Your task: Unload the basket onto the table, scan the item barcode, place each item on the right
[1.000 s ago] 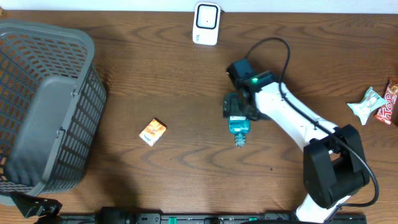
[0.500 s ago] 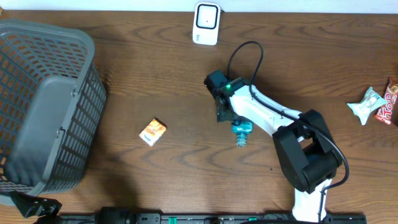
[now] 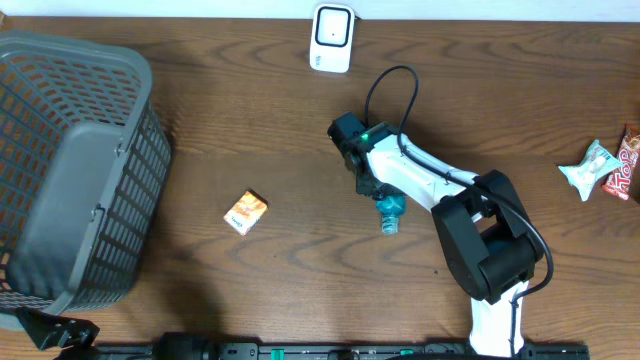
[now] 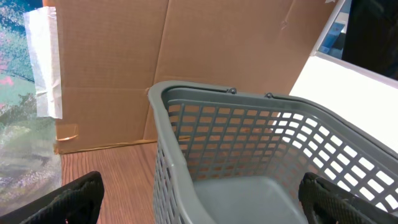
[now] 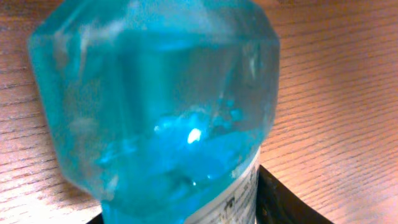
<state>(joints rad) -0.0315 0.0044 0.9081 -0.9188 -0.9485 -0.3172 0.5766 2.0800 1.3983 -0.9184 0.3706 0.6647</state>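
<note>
Little was done: my right gripper straddled the blue bottle lying mid-table, whether pinching it I couldn't tell; my left gripper hung spread by the basket. Lifting it to the scanner was yet to do.

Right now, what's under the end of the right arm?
A blue bottle lying on the table; only its cap end sticks out. From overhead the right arm covers its body, and no barcode is visible.
</note>
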